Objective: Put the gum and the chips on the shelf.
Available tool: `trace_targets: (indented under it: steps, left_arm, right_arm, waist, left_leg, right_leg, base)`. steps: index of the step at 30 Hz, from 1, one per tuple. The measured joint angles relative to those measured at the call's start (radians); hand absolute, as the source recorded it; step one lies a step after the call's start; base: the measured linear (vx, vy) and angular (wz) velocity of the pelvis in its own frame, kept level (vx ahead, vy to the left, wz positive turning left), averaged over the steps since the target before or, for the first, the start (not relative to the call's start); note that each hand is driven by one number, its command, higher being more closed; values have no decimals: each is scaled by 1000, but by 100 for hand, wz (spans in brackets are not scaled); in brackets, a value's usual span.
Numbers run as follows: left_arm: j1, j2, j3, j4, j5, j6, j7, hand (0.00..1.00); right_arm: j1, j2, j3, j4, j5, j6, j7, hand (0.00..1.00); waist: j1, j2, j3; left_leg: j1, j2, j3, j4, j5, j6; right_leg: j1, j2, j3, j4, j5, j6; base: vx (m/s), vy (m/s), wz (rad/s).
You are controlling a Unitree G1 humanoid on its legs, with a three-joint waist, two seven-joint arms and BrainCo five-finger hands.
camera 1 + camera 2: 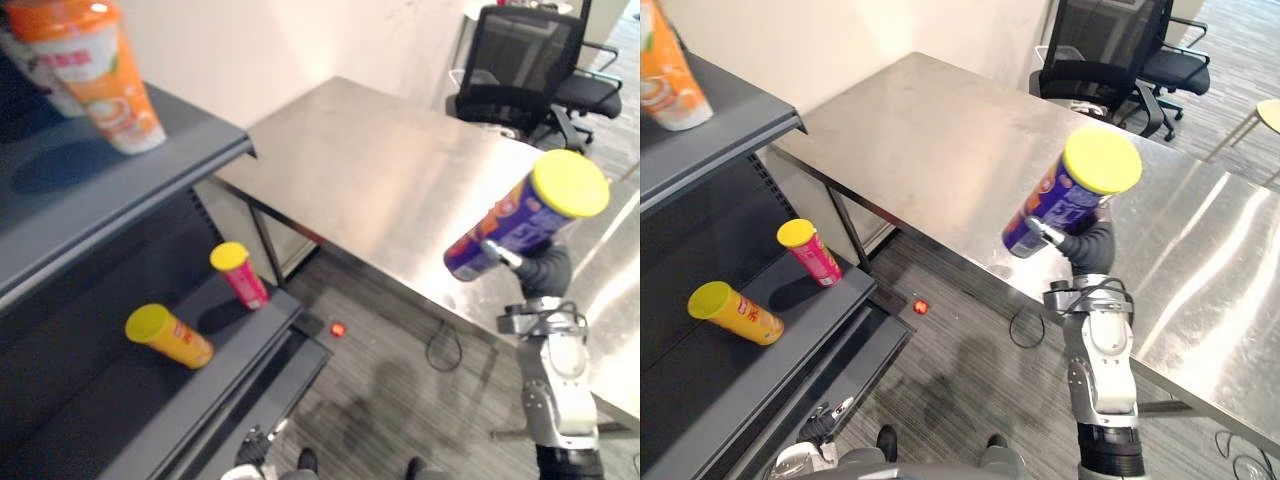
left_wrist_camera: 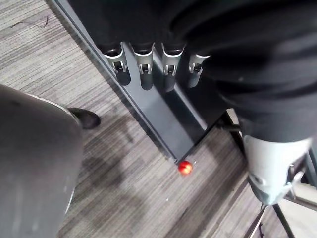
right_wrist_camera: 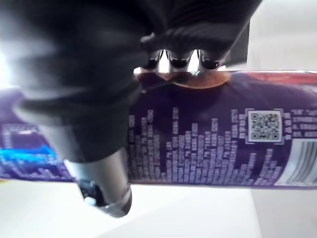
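Chips can [image 1: 1068,198]: purple, tilted, raised over near edge of the bench [image 1: 940,140]
Right robot hand [image 1: 1088,245]: curled round its middle
Left robot hand [image 2: 143,62]: low, relaxed, empty
Handling: probably light, stiff, slick; mid-body grip suits

the purple can [image 1: 515,220] has a yellow lid and white print. the shelf [image 1: 60,180] is dark grey, and the orange can [image 1: 178,342] and pink can [image 1: 243,280] have yellow lids. the table [image 1: 390,170] is silver, the carpet [image 1: 380,400] grey-striped, the small ball [image 1: 338,328] red
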Motion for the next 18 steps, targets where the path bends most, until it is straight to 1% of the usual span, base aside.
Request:
trace_targets:
  steps: [1, 2, 3, 4, 5, 6, 7, 8, 9, 10, 11, 12, 13, 14, 15, 16, 17, 18]
  left_arm:
    - [0, 0, 2, 0, -16, -1, -2, 0]
    - [-1, -5, 14, -2, -32, 0, -4, 0]
    - [-1, -11, 22, -2, -38, -1, -3, 0]
    - [-2, -13, 22, -3, -46, -2, -3, 0]
    - [-2, -18, 28, -5, -60, -1, -3, 0]
    - [-2, -17, 44, -3, -64, -1, -2, 0]
    - [-1, -16, 62, 7, -67, 3, 0, 0]
    - [-1, -17, 73, 16, -72, 4, 1, 0]
    - [0, -17, 102, 21, -74, 4, 2, 0]
    - [30, -23, 110, 23, -73, 11, 4, 0]
    - [53, -29, 110, 20, -73, 12, 4, 0]
    - [72, -41, 104, 3, -71, 11, 2, 0]
    - [78, -34, 113, -10, -70, 9, -1, 0]
    - [78, -36, 130, -6, -70, 13, 0, 0]
    - [100, -38, 147, 2, -70, 19, 0, 0]
    - [117, -44, 149, 1, -69, 19, -2, 0]
    - [122, -47, 149, 1, -69, 19, -4, 0]
    - [125, -55, 158, 2, -69, 20, -7, 0]
  right_arm:
    - [-3, 5, 13, 0, 4, 0, 1, 100]
    - [-10, 23, 25, 3, 19, 0, 4, 100]
    - [-14, 37, 28, 10, 19, 0, 5, 100]
    - [-17, 34, 30, 16, 18, 0, 4, 100]
    - [-27, 26, 32, 28, 18, 0, 2, 100]
    - [-28, 26, 33, 34, 17, 1, -4, 100]
    - [-31, 25, 29, 34, 16, 1, -6, 100]
    - [-34, 24, 21, 35, 16, 0, -7, 100]
    - [-55, 22, 0, 43, 16, 0, -11, 100]
    - [-72, 19, -15, 47, 15, 1, -20, 100]
    - [-74, 17, -20, 47, 15, -2, -26, 100]
    - [-72, 14, -43, 42, 14, -16, -36, 100]
    - [-71, 19, -81, 43, 13, -18, -44, 100]
    - [-72, 26, -90, 44, 12, -18, -44, 100]
    - [-64, 37, -97, 43, 12, -19, -44, 100]
    - [-43, 35, -104, 43, 12, -19, -44, 100]
    - [-30, 32, -107, 43, 12, -19, -44, 100]
    - [-8, 33, -126, 42, 12, -18, -45, 100]
  waist:
    - [1, 3, 2]
    - [1, 14, 10]
    - [3, 22, 15]
    - [5, 28, 18]
    - [16, 44, 28]
    - [28, 58, 35]
    - [29, 49, 31]
    - [31, 44, 32]
    - [33, 52, 37]
    - [37, 70, 31]
    - [43, 86, 25]
    - [21, 95, 23]
    - [24, 80, 18]
    - [30, 81, 18]
    - [33, 79, 19]
    - [24, 78, 19]
    - [21, 80, 19]
    - [16, 94, 13]
  left_leg:
    - [-18, 2, -22, 14, 0, 0]
    - [-57, 16, -68, 33, 5, -8]
    - [-87, 18, -122, 31, 26, -20]
    - [-100, 20, -144, 22, 41, -24]
    - [-111, 33, -164, -13, 42, -16]
    - [-111, 51, -125, -53, 31, 8]
    - [-118, 76, -31, -79, -7, 91]
    - [-129, 89, 28, -68, -17, 121]
    - [-176, 119, 152, 41, -7, 150]
    - [-185, 141, 262, 175, 26, 187]
    - [-174, 145, 300, 187, 62, 173]
    - [-186, 124, 325, 120, 158, 129]
    - [-164, 90, 316, 2, 227, 127]
    - [-161, 98, 339, 33, 187, 134]
    - [-154, 125, 384, 143, 81, 122]
    - [-122, 141, 400, 179, 28, 80]
    - [-100, 147, 410, 169, 18, 65]
    - [-72, 157, 409, 131, 2, 39]
  right_leg:
    - [0, 4, -17, -1, -3, -3]
    - [1, 16, -61, -1, -5, -8]
    - [1, 25, -113, 2, -9, -15]
    - [-1, 29, -142, 10, -17, -26]
    - [-8, 39, -183, 34, -32, -48]
    - [-4, 46, -217, 27, -37, -54]
    - [11, 58, -253, -13, -28, -68]
    - [15, 47, -282, -38, -20, -78]
    - [8, 29, -339, -26, -21, -86]
    - [-2, 16, -367, 12, -24, -89]
    - [-4, 24, -380, 32, -29, -88]
    - [-6, 15, -423, 34, -40, -89]
    - [-2, 2, -464, -18, -30, -95]
    - [-3, 2, -493, -26, -22, -102]
    - [-1, -5, -527, -14, -12, -98]
    - [4, -15, -563, 3, -13, -99]
    - [10, -18, -582, 10, -12, -99]
    - [16, -23, -621, 27, -12, -99]
  base:
    - [-123, -73, 84]
    - [-195, -127, 106]
    - [-213, -139, 118]
    - [-242, -148, 118]
    - [-171, -100, 99]
    - [-175, -147, 125]
    - [-118, -134, 113]
    - [-163, -123, 128]
    - [-123, -71, 101]
    - [-75, -55, 85]
    - [-16, -57, 118]
    - [-83, -37, 134]
    - [-116, -10, 135]
    - [-97, -12, 87]
    - [-39, 1, 84]
    - [-38, 14, 89]
    - [-42, 83, 100]
    - [-45, 103, 74]
